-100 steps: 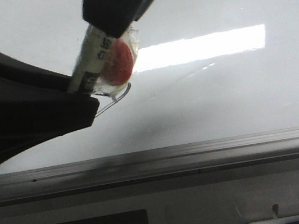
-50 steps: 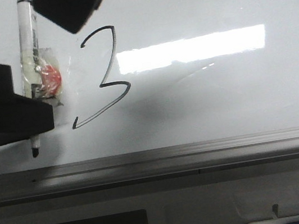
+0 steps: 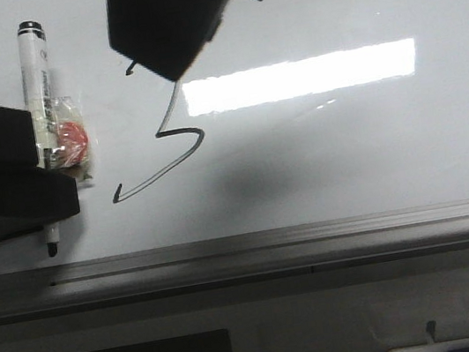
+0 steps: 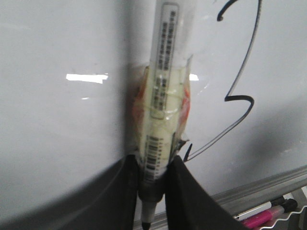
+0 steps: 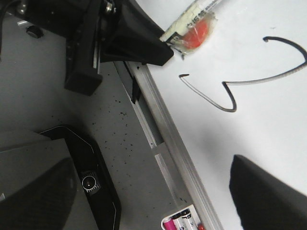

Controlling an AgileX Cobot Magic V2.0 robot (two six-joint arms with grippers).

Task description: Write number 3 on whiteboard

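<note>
Black ink is on the board: the number 3 point(image 3: 162, 143) sits in the upper-left part of the front view on the glossy whiteboard point(image 3: 346, 149), its top hook partly hidden behind a dark arm body point(image 3: 173, 16), its long tail sweeping down toward the lower left. By the look of it, the figure is complete.

Left of the digit, the left end effector point(image 4: 151, 191) is clenched on the marker point(image 3: 38, 91), which stands upright with its dark tip point(image 3: 52, 248) pointing down, beside the tail's end and not on the stroke. I cannot tell whether the tip touches the board. A clear wrap with a red-orange patch point(image 3: 71, 141) clings to the barrel; it probably pads the marker so the jaws hold it firmly.

The right end effector? Two dark, blurred fingers, wide apart at the lower left and lower right of its wrist view, so it looks open. Spare markers point(image 5: 181, 221) rest beside the frame.
</note>
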